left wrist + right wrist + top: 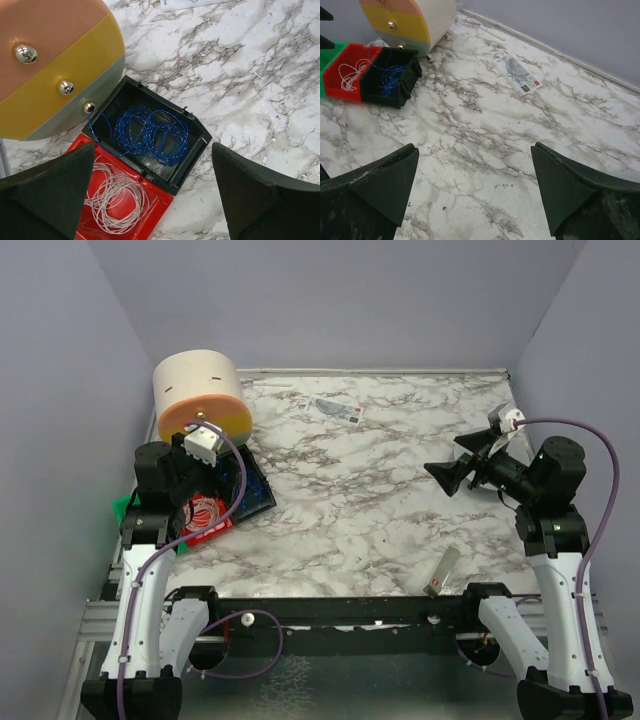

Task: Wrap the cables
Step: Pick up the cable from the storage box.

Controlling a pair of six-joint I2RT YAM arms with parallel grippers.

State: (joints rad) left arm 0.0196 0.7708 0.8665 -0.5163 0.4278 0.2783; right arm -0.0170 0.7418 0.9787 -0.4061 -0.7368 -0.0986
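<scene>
From above, the marble table (350, 500) has a wide bare middle. The clutter is at the edges: a round drawer box (200, 390) at the far left, a black bin (258, 488) and a red bin (210, 525) side by side just in front of it, a flat printed card (337, 410) near the far edge, and a small grey stick (442, 572) close to the near edge on the right. The left arm bends over the bins. The right gripper (458, 462) hangs at the right side, pointing toward the centre. The thin grey wire is too fine to make out here, so I cannot tell where it is or which way it runs. In the left wrist view, the left gripper (153, 152) is spread wide with nothing between its fingers, above the black bin. A blue coil (150, 135) lies in that bin and a white coil (117, 200) in the red one; the wire does not show. In the right wrist view, the right gripper is likewise spread and holding nothing, over bare marble. The bins are well away at the upper left, and again the wire cannot be picked out.
</scene>
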